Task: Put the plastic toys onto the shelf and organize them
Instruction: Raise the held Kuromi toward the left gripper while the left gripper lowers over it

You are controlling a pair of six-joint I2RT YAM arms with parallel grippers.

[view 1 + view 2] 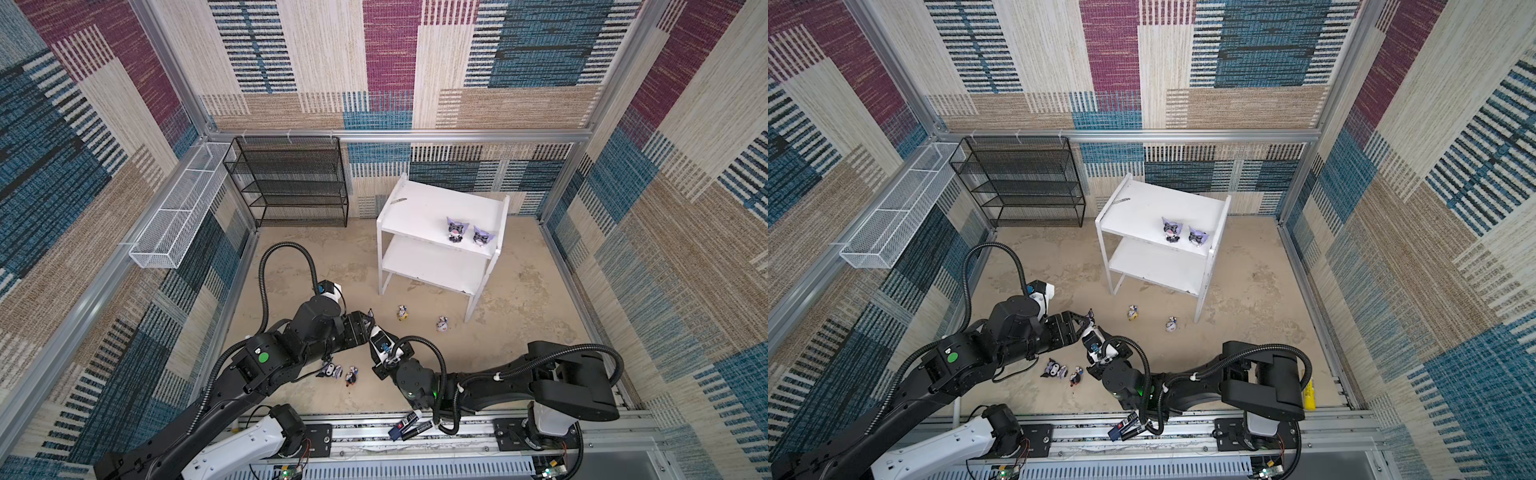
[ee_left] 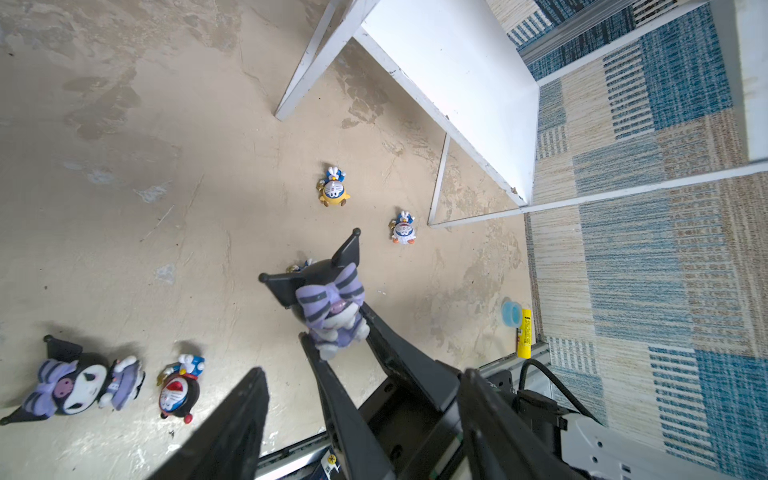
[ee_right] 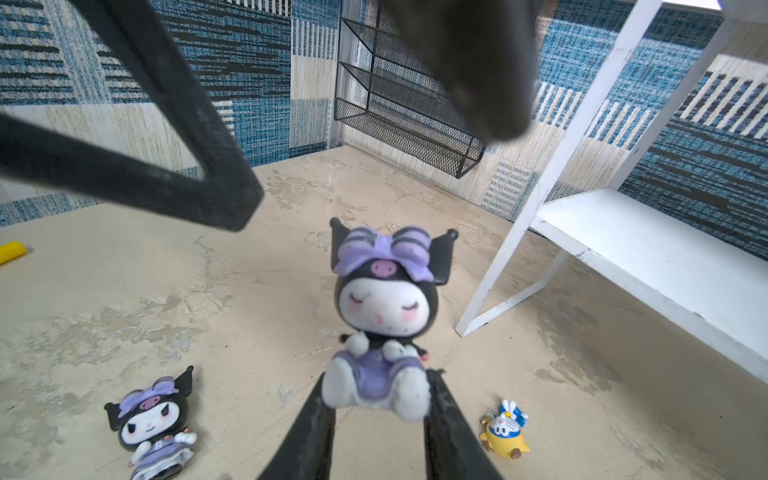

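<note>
Bearing the shelf [image 1: 419,208], stained floor [image 1: 316,257] meets patchwork walls [image 1: 519,104].

We count eight toys in all. Four are hooded: a lilac-eared figurine [image 1: 457,229], its lilac-eared twin [image 1: 483,236], a held black-hooded figurine [image 3: 384,299] and a lying black-hooded figurine [image 2: 83,382]. Four are small: a yellow figurine [image 2: 333,193], a white figurine [image 2: 403,230], a red figurine [image 2: 179,390] and a mostly hidden figurine [image 2: 299,265]. We also count one white shelf [image 1: 419,208], one black wire rack [image 1: 286,183] and one white wire basket [image 1: 178,208].
</note>
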